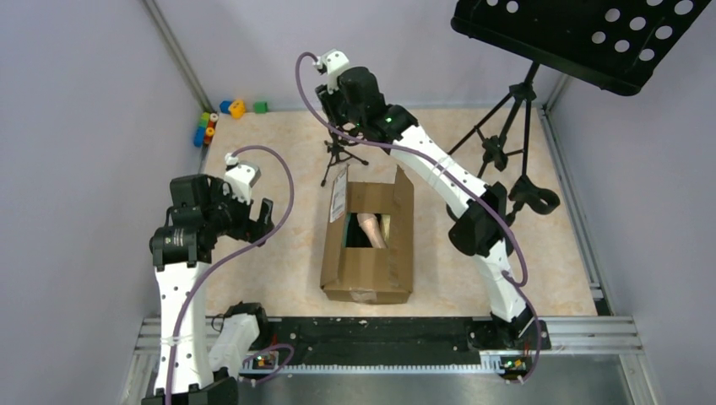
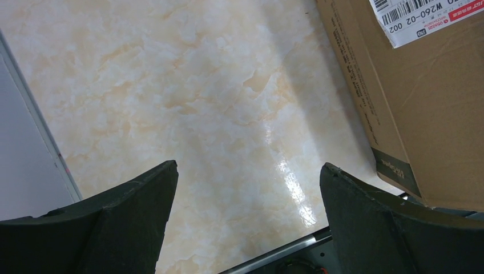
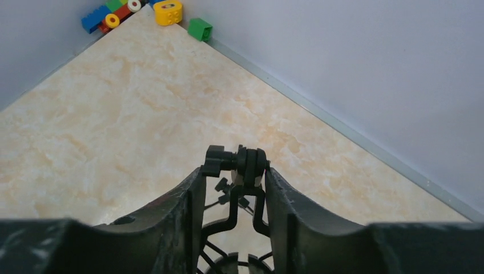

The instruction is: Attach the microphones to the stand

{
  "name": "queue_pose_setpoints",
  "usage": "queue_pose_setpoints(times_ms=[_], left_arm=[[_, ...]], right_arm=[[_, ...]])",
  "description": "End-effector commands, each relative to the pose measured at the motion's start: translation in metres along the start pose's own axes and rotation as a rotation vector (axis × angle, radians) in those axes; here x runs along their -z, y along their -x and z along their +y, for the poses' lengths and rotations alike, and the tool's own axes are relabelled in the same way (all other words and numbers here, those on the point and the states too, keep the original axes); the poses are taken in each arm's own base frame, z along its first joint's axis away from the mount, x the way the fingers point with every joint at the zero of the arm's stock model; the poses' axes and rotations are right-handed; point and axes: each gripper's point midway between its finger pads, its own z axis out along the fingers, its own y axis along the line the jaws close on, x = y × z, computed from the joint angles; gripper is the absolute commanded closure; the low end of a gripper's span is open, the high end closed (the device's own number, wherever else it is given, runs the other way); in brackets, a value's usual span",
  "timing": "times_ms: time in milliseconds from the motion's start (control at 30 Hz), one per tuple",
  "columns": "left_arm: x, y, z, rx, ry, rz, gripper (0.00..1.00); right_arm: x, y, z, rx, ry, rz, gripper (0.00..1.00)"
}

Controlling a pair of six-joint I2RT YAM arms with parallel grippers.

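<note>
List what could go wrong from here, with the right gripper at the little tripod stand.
1. The right gripper pinches only the head of the small tripod stand; its legs may tip or skid if the arm shifts.
2. The grip bears on the side knob on one side, so the head could twist.
3. The left gripper hangs open beside the cardboard box, so nothing steadies the stand.

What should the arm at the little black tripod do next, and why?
Probably close the right gripper firmly on the small black tripod stand. Its fingers flank the stand's top clamp, but whether they grip yet is unclear, and a steadied stand should make attaching easier.
</note>
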Motion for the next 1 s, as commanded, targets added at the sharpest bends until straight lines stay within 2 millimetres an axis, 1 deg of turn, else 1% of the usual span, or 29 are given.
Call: queue_pose_setpoints(times_ms=[0, 33, 67, 167, 267, 367, 433, 533, 633, 733, 867, 967], left_arm=[[0.001, 0.002, 0.004, -0.03, 0.022, -0.018, 0.01], [0.0, 0.002, 0.004, -0.029, 0.022, -0.017, 0.01], [0.0, 0.002, 0.004, -0.029, 0.022, -0.018, 0.01], [0.0, 0.003, 0.004, -0.03, 0.023, -0.021, 0.01], [0.0, 0.003, 0.004, -0.029, 0.022, -0.02, 0.01], [-0.001, 0.004, 0.004, -0.029, 0.02, -0.025, 0.01], [-0.001, 0.005, 0.004, -0.03, 0.02, -0.028, 0.01], [-0.001, 0.005, 0.004, -0.031, 0.021, -0.03, 0.01], [0.0, 0.006, 0.004, -0.034, 0.022, -0.032, 0.01], [-0.001, 0.006, 0.005, -0.035, 0.022, -0.034, 0.01], [-0.001, 0.006, 0.003, -0.033, 0.014, -0.037, 0.01], [-0.001, 0.007, 0.003, -0.031, 0.011, -0.041, 0.01]], right_arm=[[-0.006, 0.007, -0.001, -0.019, 0.011, -0.027, 0.65], [-0.006, 0.007, -0.002, -0.023, 0.012, -0.025, 0.72], [-0.005, 0.006, -0.004, -0.025, 0.012, -0.021, 0.76], [-0.001, 0.005, -0.012, -0.027, 0.002, -0.006, 0.84], [0.009, 0.011, -0.03, -0.039, -0.038, -0.003, 0.89], [0.027, 0.021, -0.053, -0.062, -0.08, -0.009, 0.95], [0.037, 0.02, -0.068, -0.084, -0.103, 0.003, 1.0], [0.053, 0.014, -0.089, -0.095, -0.139, 0.026, 1.0], [0.067, 0.004, -0.104, -0.098, -0.179, 0.065, 1.0], [0.082, -0.002, -0.12, -0.102, -0.214, 0.098, 1.0], [0.101, -0.008, -0.133, -0.142, -0.25, 0.122, 1.0], [0.11, -0.017, -0.143, -0.165, -0.262, 0.15, 1.0]])
